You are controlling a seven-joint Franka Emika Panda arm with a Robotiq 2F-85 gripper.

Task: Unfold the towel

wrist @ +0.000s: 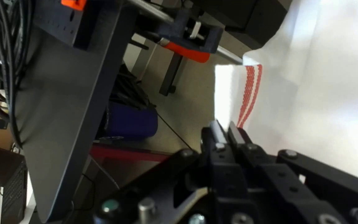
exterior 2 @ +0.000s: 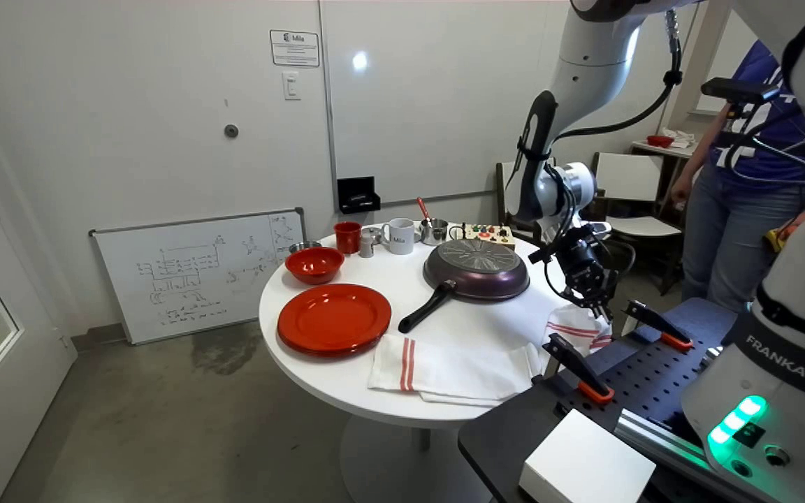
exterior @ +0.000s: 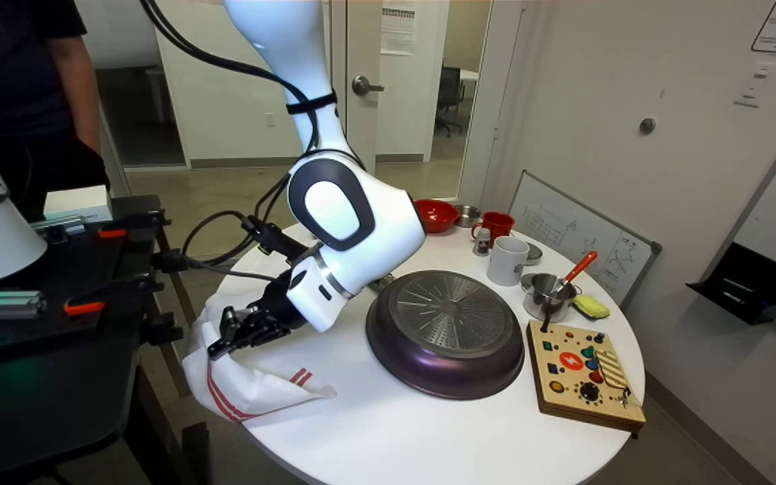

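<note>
The towel [exterior: 253, 387] was on the robot-base side of the pan [exterior: 445, 333], partly on the white surface [exterior: 428, 438] and partly reaching past its rim. In an exterior view its flat, layered portion lay near the pan's handle, while a looser part bunched farther around the pan, away from that handle. There the jaws were together, clamped on a narrow edge of the towel beside its red stripes [wrist: 247, 90]; how many layers lay between them could not be told.

The cloth looked thin, limp and light, with nothing about it to break. It would likely have taken a firm pinch without harm, its weave giving decent purchase, but it would have passed on a pull only once taut, and a push toward the pan would just have crumpled it. The better hold seemed the free edge or corner of the upper layer, on the side facing away from the pan; a deeper bite risked catching the layer beneath and dragging the whole bundle along. Raising that edge before drawing it out seemed wise, since the clamp [exterior 2: 577, 367] beyond the towel, reckoned from the pan, might have snagged a trailing fold.
</note>
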